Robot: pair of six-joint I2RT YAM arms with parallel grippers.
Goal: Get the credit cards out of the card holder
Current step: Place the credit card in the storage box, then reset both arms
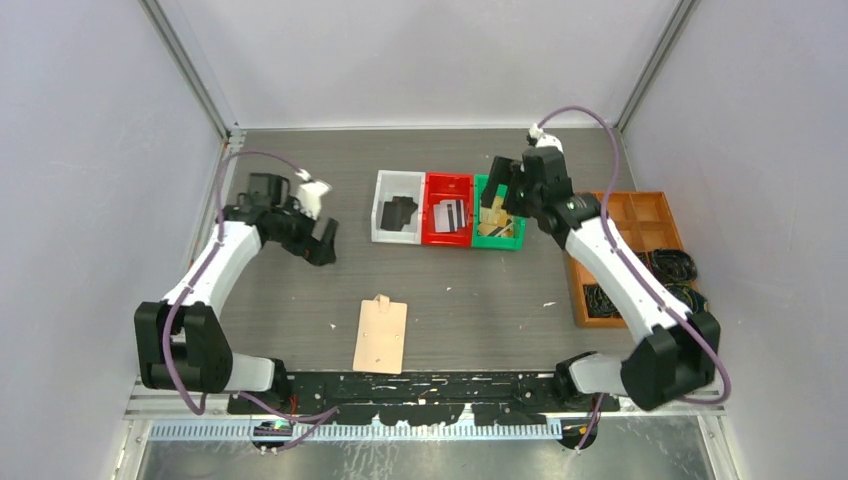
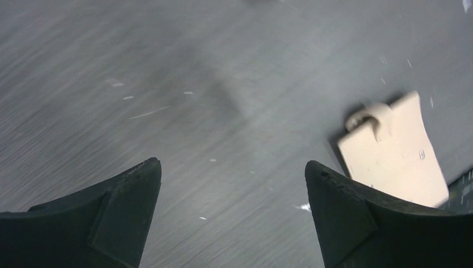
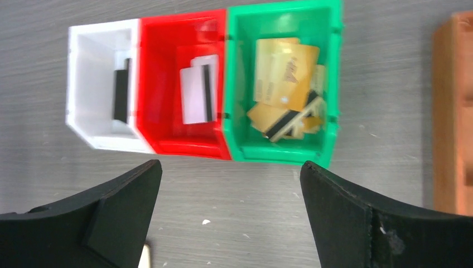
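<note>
1. Card holder (image 1: 381, 336): beige, flat on the table (image 1: 480, 300) near its front edge, apparently folded, snap tab pointing to 12 o'clock. No card shows at it, so it is judged emptied.

2. Credit cards: sorted by colour into a row of three bins at 12 o'clock of the holder, well apart from it.
   - black cards (image 3: 120, 95) in the white bin (image 1: 382, 205)
   - white-grey striped cards (image 3: 199, 89) in the red bin (image 1: 447, 183)
   - gold cards (image 3: 284, 72) heaped loosely in the green bin (image 1: 512, 240)

3. Right gripper (image 3: 230, 167): jaws spread wide, nothing between them. The arm reaches far forward, wrist tipped down, poised over the near edge of the red and green bins. This pose fits a drop into the green bin.

4. Left gripper (image 2: 233, 167): jaws apart, empty. The elbow is folded and the gripper hangs over bare table at 10 o'clock of the holder, which sits at 3 o'clock in its wrist view.

5. Orange tray (image 1: 640, 205): at 3 o'clock of the bins, no part in the task
</note>
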